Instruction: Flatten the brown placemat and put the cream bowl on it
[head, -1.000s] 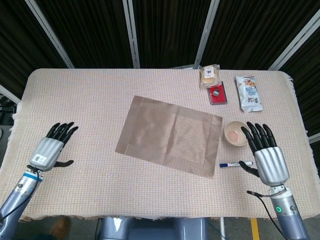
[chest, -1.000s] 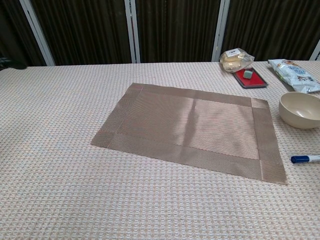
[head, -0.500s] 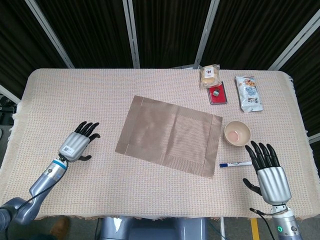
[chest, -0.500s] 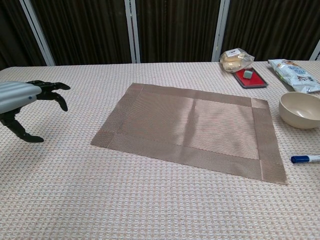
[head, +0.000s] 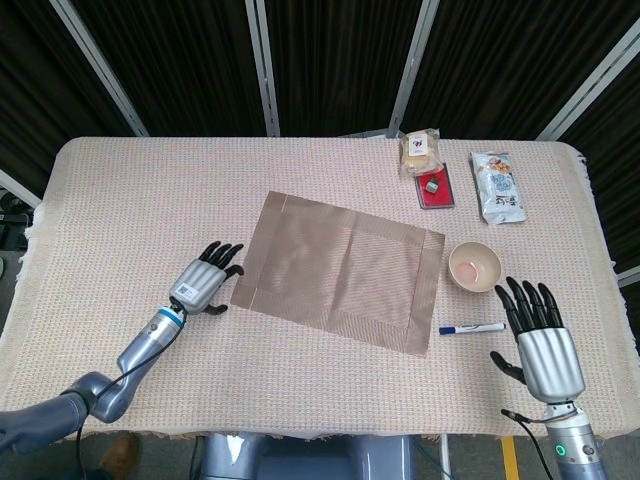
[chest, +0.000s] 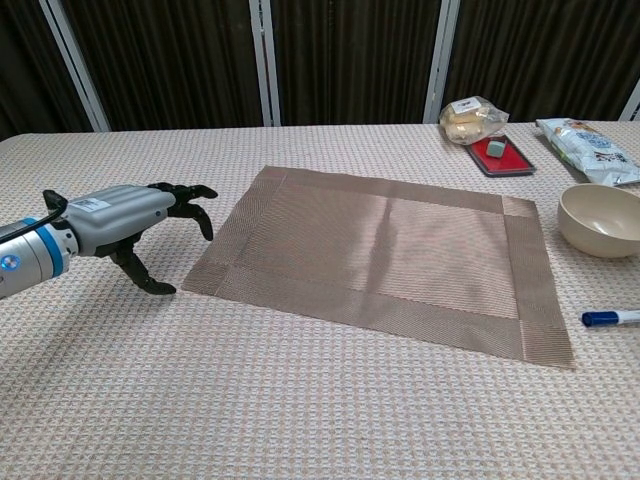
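Note:
The brown placemat (head: 340, 270) (chest: 385, 255) lies spread out in the middle of the table, with a faint crease down its centre. The cream bowl (head: 473, 267) (chest: 601, 219) stands upright on the cloth just off the mat's right edge, apart from it. My left hand (head: 204, 283) (chest: 122, 221) hovers just left of the mat's near-left corner, fingers apart and holding nothing. My right hand (head: 541, 340) is near the table's front right, below the bowl, fingers spread and empty; the chest view does not show it.
A blue-capped marker (head: 473, 327) (chest: 611, 318) lies in front of the bowl. At the back right are a wrapped bun (head: 419, 150), a red tray with a small grey block (head: 436, 188) and a snack packet (head: 497, 186). A woven tablecloth (head: 130, 210) covers the table.
My left hand has moved right across the cloth to the mat's near-left corner. My right hand drew back from the bowl toward the front edge. Mat and bowl have not moved.

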